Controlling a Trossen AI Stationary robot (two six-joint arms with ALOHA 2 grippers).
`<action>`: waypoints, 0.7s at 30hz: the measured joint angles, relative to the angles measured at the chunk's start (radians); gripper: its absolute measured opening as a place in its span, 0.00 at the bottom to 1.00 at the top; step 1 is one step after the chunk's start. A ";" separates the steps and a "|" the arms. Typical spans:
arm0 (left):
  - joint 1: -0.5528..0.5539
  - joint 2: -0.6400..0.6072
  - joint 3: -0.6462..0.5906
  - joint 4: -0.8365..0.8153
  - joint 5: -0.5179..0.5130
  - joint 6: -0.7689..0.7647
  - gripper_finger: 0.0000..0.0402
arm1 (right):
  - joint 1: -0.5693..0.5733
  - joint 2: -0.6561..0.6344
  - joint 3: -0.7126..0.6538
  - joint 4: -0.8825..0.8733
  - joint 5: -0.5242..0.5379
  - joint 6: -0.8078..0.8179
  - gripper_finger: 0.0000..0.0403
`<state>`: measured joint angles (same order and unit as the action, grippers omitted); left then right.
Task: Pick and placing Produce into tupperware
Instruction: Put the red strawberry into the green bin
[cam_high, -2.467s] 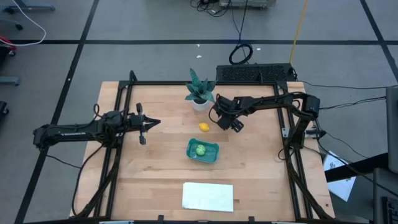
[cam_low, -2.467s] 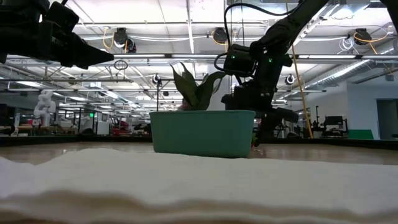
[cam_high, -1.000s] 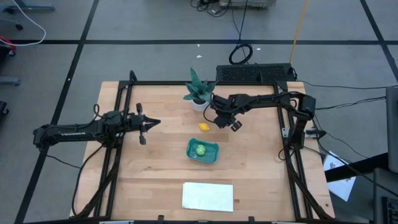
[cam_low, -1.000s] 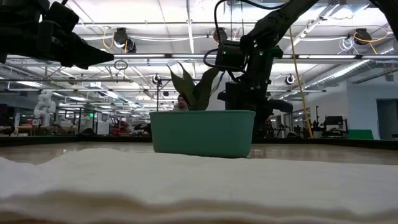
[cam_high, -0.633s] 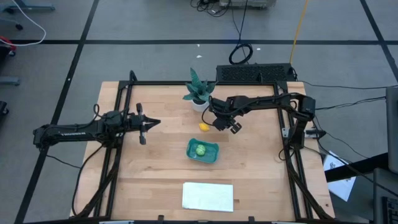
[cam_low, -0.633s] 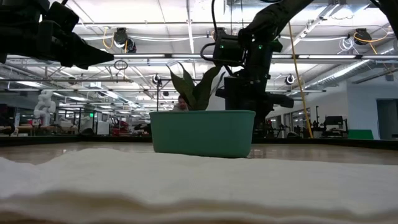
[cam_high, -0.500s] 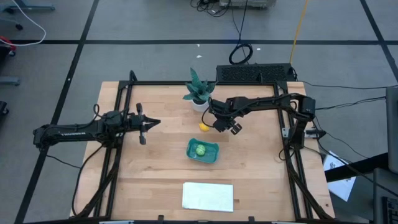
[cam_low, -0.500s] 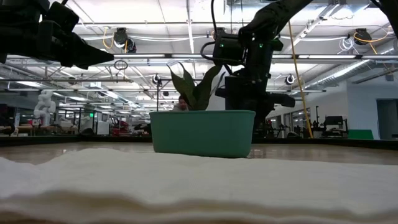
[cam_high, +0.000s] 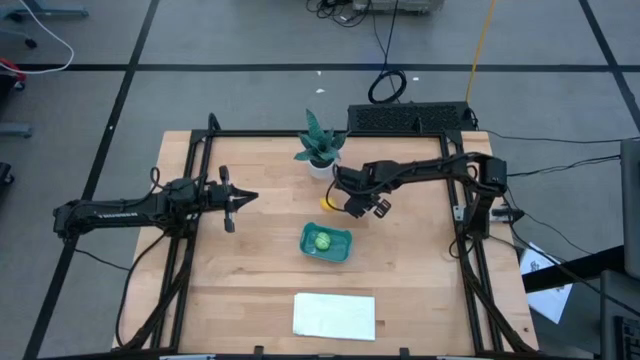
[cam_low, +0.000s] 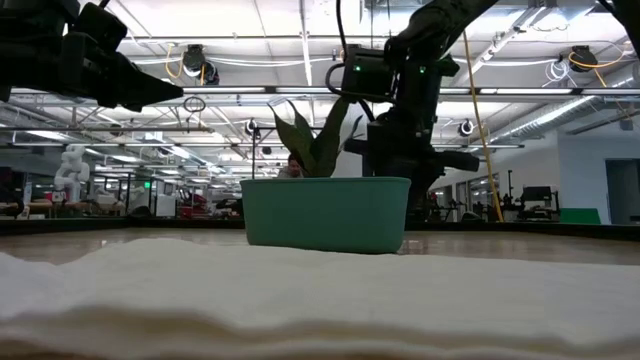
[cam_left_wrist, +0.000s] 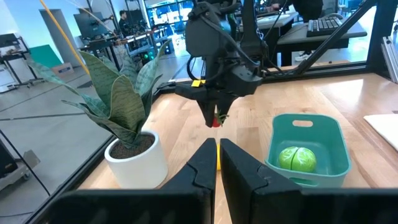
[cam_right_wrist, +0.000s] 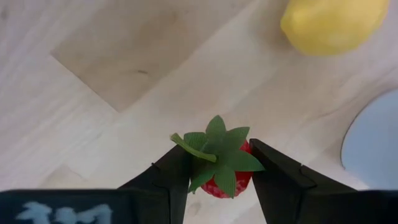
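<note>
The teal tupperware (cam_high: 326, 243) stands mid-table with the round light-green piece (cam_high: 323, 240) lying in it. The yellow lemon piece (cam_high: 326, 203) rests on the wood just beyond it. My right gripper (cam_high: 347, 203) hangs beside the lemon, pointing steeply down, shut on the small red piece (cam_right_wrist: 225, 176), which has green leaves on top. In the left wrist view that gripper (cam_left_wrist: 214, 118) holds the red piece (cam_left_wrist: 216, 121) above the table, next to the tupperware (cam_left_wrist: 308, 146). My left gripper (cam_high: 250, 197) waits at the left, level and shut. My right gripper pinches the red piece by its two opposite sides (cam_right_wrist: 244, 180) between its two fingers. The fingers come from above, slanting steeply down. The piece sits with its leafy top (cam_right_wrist: 217, 152) up toward the wrist and hangs clear of the table.
A spiky potted plant (cam_high: 320, 148) stands at the far side, close behind my right gripper. A white flat sheet (cam_high: 334, 315) lies near the front edge. A black frame (cam_high: 190, 230) runs round the table's sides, and a keyboard (cam_high: 410, 117) lies beyond the far edge.
My right gripper has closed on the red piece and lifted it slightly, and has rolled a little. The piece is now clear of the table.
</note>
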<state>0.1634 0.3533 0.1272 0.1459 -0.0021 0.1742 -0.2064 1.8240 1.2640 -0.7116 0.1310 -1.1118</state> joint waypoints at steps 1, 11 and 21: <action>0.000 0.000 0.000 0.000 0.000 0.000 0.06 | 0.005 0.000 0.000 0.001 0.000 0.000 0.35; 0.000 0.000 0.000 0.000 0.000 -0.001 0.06 | 0.026 0.000 0.000 0.004 0.026 0.030 0.35; 0.000 0.000 0.000 0.000 0.000 0.000 0.06 | 0.041 -0.081 0.000 0.003 -0.012 0.121 0.35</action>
<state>0.1634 0.3534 0.1275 0.1460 -0.0021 0.1740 -0.1658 1.7427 1.2640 -0.7082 0.1192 -0.9906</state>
